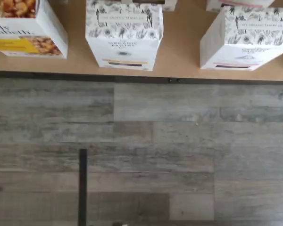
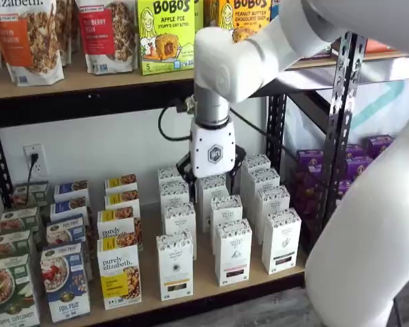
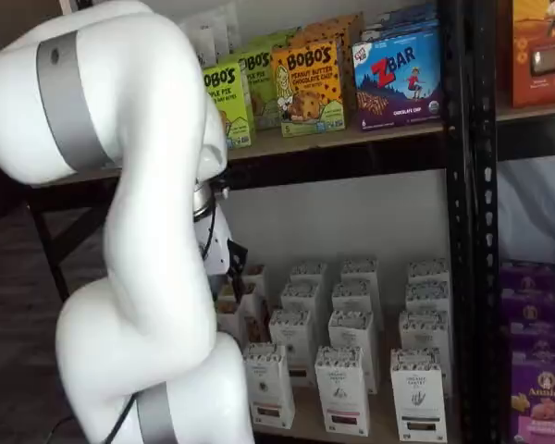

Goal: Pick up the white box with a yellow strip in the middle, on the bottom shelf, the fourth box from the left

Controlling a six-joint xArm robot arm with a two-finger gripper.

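The white box (image 1: 124,37) stands at the front edge of the bottom shelf (image 1: 179,59), with a dark speckled top and a thin yellow strip low on its front. In both shelf views it leads its column (image 2: 175,266) (image 3: 268,384), just right of the purely elizabeth box (image 2: 119,279). My gripper (image 2: 213,174) hangs above and in front of the white cartons, clear of all of them. Its black fingers (image 2: 185,167) are spread to either side of the white body, with nothing between them. My own arm hides most of the gripper in one shelf view.
More white cartons (image 2: 233,252) (image 2: 281,240) fill the columns to the right, one with a pink strip (image 1: 245,40). Granola and cereal boxes (image 2: 65,279) stand to the left. A black upright (image 2: 344,102) bounds the shelf on the right. Grey plank floor (image 1: 179,150) lies below.
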